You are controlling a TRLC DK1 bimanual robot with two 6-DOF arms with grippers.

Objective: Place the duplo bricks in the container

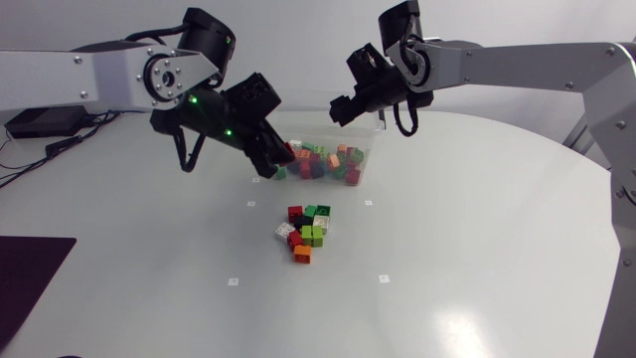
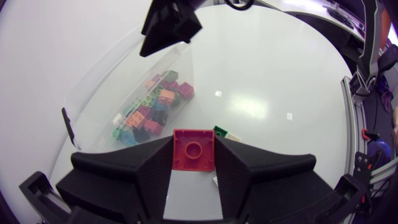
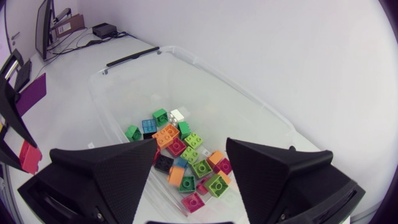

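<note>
Left arm, right arm: silver-grey links, round black joints. Left gripper, right gripper: matte black, broad wedge fingers. Black cable loops at wrists. Green lights, possibly status LEDs, on left wrist housing.

Bkgd items on the tabletop

White table w/ glossy top and curved far edge, soft glare on its right half; dark purple-ish mat flat at near-left corner, running off the edge of the head view; flat black box at far-left back of the table, w/ thin dark cables trailing beside it; four small white square marks stuck to the surface approx mid-table, two nearer the back, two nearer the front, set as a rough rectangle, well apart from each other
</note>
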